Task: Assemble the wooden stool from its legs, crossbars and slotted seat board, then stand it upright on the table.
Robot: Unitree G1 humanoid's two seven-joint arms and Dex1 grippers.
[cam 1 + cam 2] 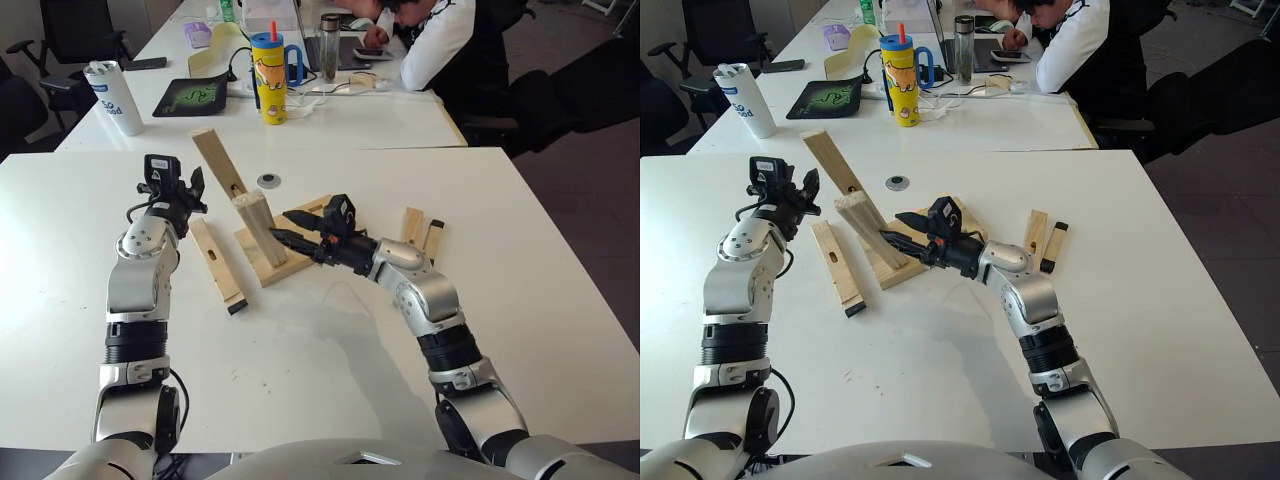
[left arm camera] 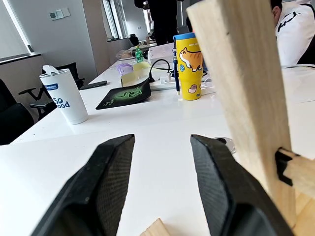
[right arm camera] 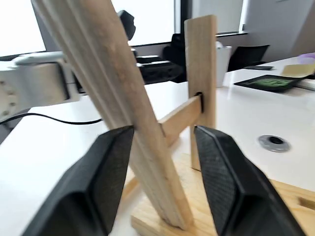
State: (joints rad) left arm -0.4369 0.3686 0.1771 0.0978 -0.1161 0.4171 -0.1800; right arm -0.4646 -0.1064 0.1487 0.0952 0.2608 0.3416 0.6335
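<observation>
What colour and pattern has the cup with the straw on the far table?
Yellow cup with a cartoon cat, blue lid; clearest in the left wrist view.

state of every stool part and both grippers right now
seat board, flat on table
near leg, standing in board, leaning
far leg, standing in board
crossbar, slotted into far leg
loose leg, lying flat
spare pieces, lying flat
left gripper, open, empty
right gripper, open, beside near leg

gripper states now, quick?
Left gripper: open, empty.
Right gripper: open, its fingers just short of the leaning leg, not clamped on it.
</observation>
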